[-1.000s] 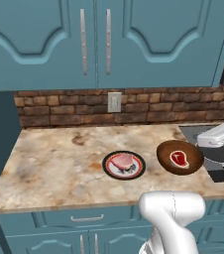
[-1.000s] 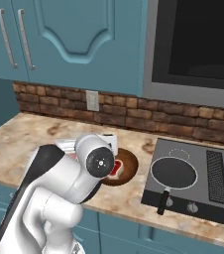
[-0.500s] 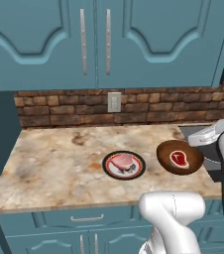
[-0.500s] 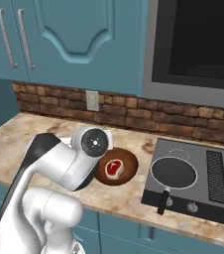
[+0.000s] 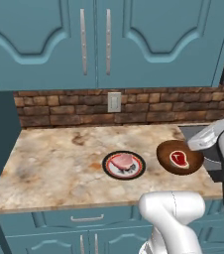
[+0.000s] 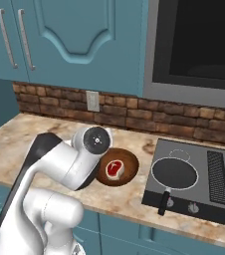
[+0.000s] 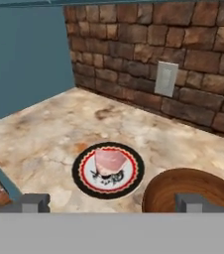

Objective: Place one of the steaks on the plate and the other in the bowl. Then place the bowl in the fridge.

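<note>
1. Here, on the counter: pink steak on the plate, red steak in the bowl just beside.
2. From the right: frying pan on the stove.
3. Up close: wall socket.
4. Gripper spread wide, holding nothing, above the near counter edge, arm bent low.

Arm: glossy white rounded shells, dark grey joint bands, round grey end cap with centre screw.

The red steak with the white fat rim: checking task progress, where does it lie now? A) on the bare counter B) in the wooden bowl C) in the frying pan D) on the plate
B: the red steak lies inside the brown wooden bowl, while the pale pink steak sits on the plate.
</note>
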You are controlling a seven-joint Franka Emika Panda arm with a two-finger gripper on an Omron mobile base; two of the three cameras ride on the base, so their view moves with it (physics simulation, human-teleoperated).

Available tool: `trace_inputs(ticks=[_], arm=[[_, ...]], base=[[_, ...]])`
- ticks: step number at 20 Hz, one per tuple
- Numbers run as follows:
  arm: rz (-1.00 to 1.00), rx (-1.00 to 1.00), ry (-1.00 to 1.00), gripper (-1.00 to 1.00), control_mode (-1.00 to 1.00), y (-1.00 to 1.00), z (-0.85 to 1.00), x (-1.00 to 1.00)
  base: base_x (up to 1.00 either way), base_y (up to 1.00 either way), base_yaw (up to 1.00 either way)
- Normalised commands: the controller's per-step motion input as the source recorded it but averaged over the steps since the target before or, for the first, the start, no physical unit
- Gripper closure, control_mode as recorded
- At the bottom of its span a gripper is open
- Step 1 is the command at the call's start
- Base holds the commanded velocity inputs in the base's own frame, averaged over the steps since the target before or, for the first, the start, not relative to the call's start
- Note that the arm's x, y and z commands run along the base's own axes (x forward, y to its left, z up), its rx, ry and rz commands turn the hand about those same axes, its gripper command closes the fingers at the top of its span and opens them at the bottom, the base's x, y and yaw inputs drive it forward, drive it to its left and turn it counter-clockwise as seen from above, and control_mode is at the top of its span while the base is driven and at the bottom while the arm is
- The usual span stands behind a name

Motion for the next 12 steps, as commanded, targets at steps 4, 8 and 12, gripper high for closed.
trace_inputs(ticks=[4, 8, 12], arm=[[0.08, -0.33, 0.00, -1.00, -1.00, -0.02, -0.04, -0.08], [0.05, -0.44, -0.13, -1.00, -1.00, -0.06, -0.33, -0.12], [0.29, -0.39, -0.24, -1.00, -1.00, -0.38, -0.46, -0.01]], base=[[0.00, 0.00, 0.00], [0.00, 0.00, 0.00], [0.00, 0.00, 0.00]])
